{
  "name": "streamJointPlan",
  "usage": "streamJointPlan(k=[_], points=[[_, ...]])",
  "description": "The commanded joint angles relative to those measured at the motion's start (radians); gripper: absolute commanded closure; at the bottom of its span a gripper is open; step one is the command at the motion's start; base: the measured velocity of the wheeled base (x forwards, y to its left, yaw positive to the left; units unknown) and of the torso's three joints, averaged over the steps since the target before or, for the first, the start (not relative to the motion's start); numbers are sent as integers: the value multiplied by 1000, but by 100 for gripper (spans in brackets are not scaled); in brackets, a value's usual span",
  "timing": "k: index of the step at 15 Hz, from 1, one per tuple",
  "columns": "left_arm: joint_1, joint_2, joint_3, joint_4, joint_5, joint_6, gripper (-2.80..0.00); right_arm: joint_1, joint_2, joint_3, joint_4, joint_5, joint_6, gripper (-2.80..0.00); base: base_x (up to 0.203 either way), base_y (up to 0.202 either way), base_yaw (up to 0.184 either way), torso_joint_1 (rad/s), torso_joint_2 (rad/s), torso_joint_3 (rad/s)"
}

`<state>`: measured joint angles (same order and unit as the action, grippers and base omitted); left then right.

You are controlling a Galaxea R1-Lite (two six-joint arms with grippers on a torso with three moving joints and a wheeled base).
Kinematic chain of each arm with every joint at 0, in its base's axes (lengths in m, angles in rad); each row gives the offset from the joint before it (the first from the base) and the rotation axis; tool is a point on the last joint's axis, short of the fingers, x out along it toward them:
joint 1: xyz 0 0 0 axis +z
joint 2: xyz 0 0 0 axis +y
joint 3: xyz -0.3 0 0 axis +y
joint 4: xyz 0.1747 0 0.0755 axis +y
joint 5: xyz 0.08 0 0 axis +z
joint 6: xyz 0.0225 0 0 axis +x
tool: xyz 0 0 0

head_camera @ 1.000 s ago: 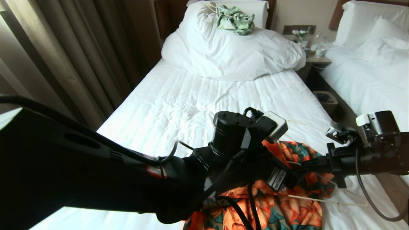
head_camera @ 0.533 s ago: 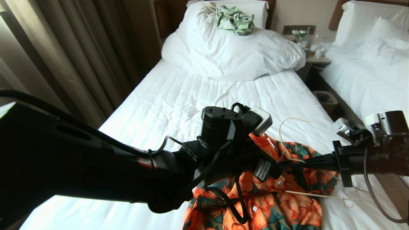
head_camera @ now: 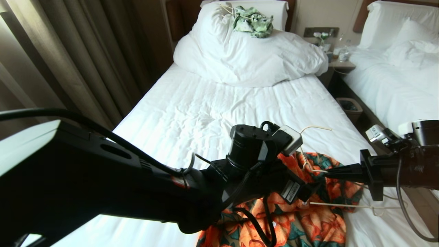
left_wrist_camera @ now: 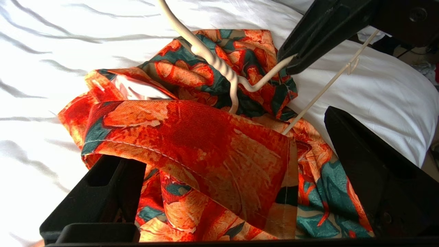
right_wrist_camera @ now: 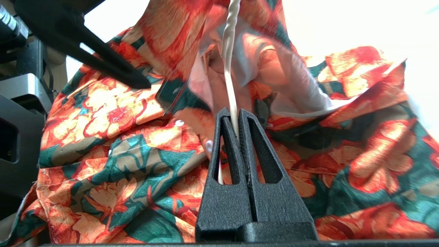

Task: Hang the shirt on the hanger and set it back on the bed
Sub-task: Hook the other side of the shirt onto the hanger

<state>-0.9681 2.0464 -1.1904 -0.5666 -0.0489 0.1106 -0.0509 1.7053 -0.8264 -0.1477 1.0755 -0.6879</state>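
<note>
Shirt: crumpled on bed, near edge. Hanger: neck poking from collar, one shoulder in, other end bare. Right gripper: clamped on hanger wire. Left gripper: jaws wide, empty, over fabric. Remaining: second shoulder, laying flat.

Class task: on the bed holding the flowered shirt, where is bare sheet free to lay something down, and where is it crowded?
Free: the sheet on the bed between the duvet and the shirt. Crowded: around the shirt, where the right gripper pinches the hanger and the left gripper hangs open.
</note>
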Motion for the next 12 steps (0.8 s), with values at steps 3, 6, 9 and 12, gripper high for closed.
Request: streamJointPlan(k=[3, 6, 9, 12], points=[[-33, 93, -74, -3, 3, -2, -280, -9, 0, 3, -3, 32, -5, 0, 0, 0, 0, 0, 0, 0], [-53, 109, -100, -4, 12, -6, -280, -11, 5, 3, -3, 41, -5, 0, 0, 0, 0, 0, 0, 0], [-60, 126, -100, -6, 12, -42, -280, -17, 5, 9, -6, 53, -5, 0, 0, 0, 0, 0, 0, 0], [-63, 146, -109, -30, 13, -49, -280, -18, 8, 8, -6, 68, -4, 0, 0, 0, 0, 0, 0, 0]])
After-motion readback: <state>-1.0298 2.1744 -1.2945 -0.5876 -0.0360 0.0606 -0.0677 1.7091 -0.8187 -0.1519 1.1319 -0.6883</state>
